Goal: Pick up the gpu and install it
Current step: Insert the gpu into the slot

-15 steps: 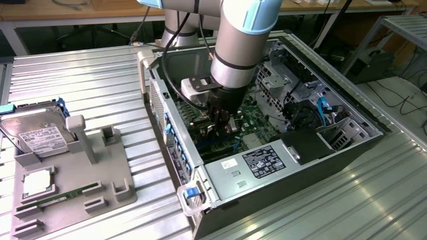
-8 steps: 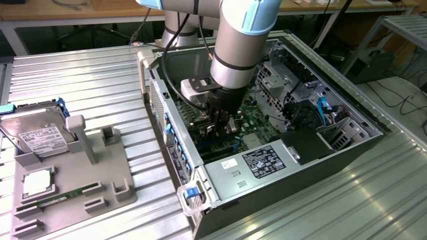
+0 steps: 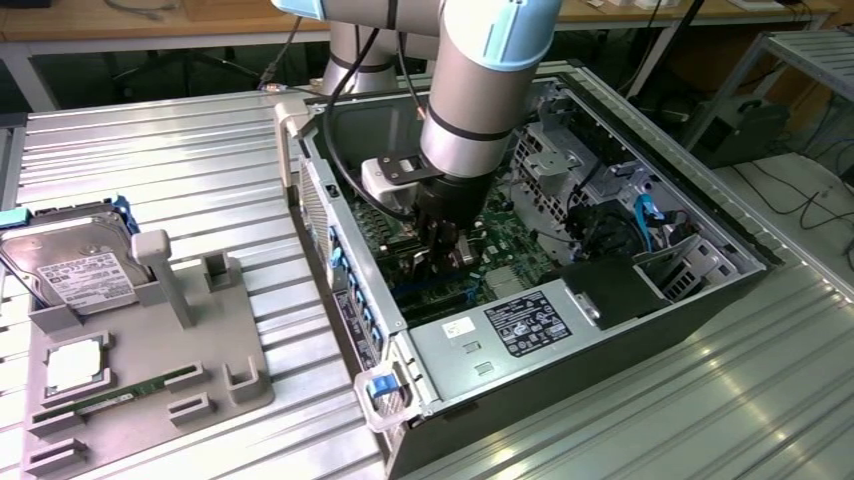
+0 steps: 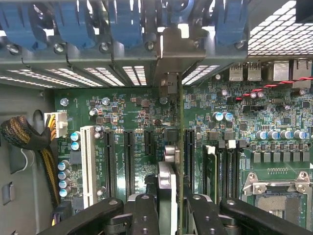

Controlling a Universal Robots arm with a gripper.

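The gripper (image 4: 172,208) clamps the thin black gpu (image 4: 180,127) with its silver bracket, edge-on over the green motherboard (image 4: 132,122) inside the open grey computer case (image 3: 601,400).

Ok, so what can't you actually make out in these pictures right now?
- Wrist view: the card, held in the gripper, stands edge-on, so it hides its own lower edge and the slot beneath.
- Exterior view: the arm blocks the card.
- Exterior view: the label print on the metal box is too small to read.
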